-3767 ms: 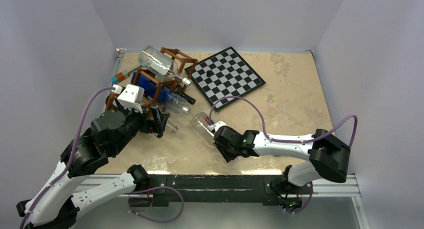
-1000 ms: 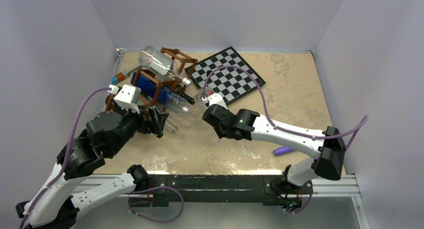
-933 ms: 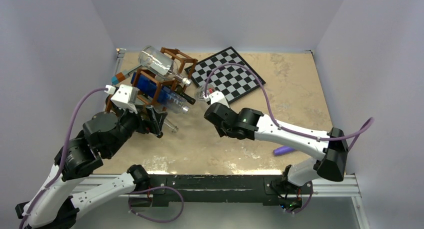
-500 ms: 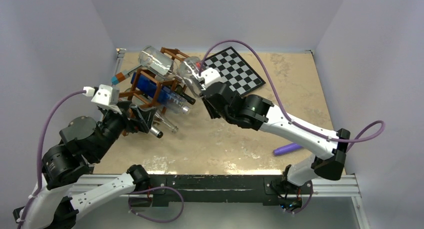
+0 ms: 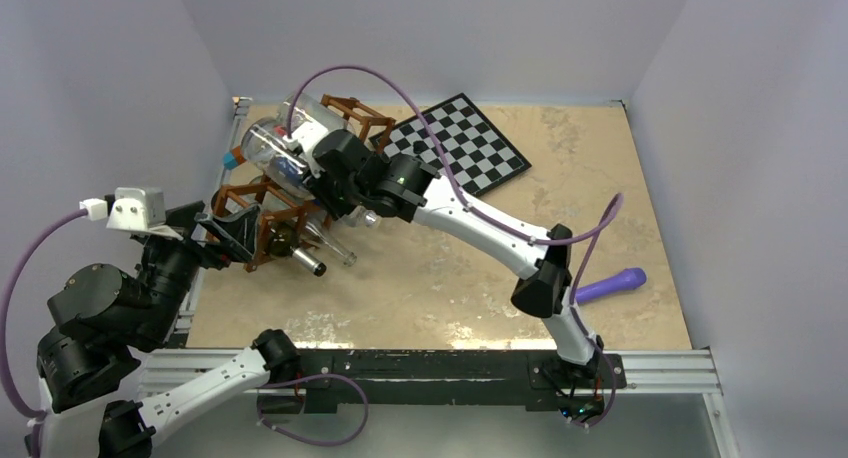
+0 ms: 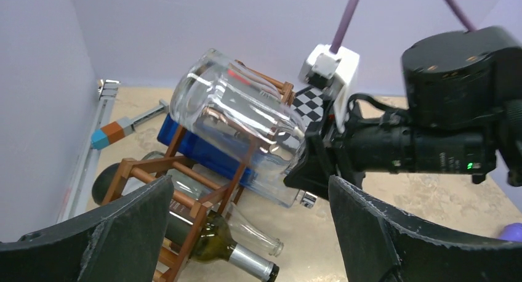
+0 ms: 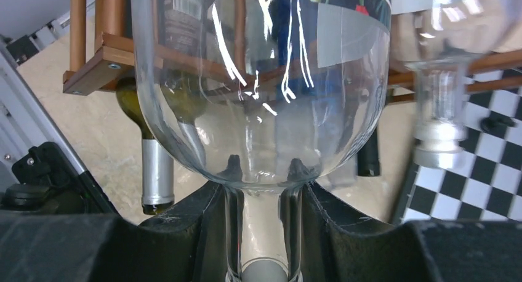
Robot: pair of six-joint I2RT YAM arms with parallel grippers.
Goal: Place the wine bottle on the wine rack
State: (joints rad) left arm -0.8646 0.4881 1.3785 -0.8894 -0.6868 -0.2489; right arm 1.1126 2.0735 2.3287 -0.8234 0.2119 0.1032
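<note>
Pale lilac walls close in a beige, marbled worktop (image 5: 560,193), and the reddish-brown wine rack (image 7: 92,66) lies askew at its far left corner. From the right of the rack, the right gripper (image 7: 261,251) reaches in with its jaws pinched narrowly on the neck of a clear, empty wine bottle (image 6: 237,128). That bottle hangs at a slant over the rack's top, with its broad base pointing away from the gripper toward the left wall. The rack's bars show through the glass, and I cannot tell whether the glass touches them. Just beside it, a second clear bottle (image 7: 438,79) with a pale cap lies along the rack's upper bars. Lower in the rack sits a blue object (image 6: 184,143). Below that is a dark green bottle (image 6: 209,239), whose silver-capped neck sticks out of the rack's near side. The neck of another clear bottle (image 6: 255,233) pokes out just next to it. The left gripper (image 6: 249,180) hovers on the near side of the rack, apart from it and facing it, with its jaws spread wide and nothing between them. A black-and-white checkerboard (image 5: 470,148) lies flat just beside the rack's far right end. A purple object (image 5: 612,281) lies well away from the rack, toward the near right of the worktop.
</note>
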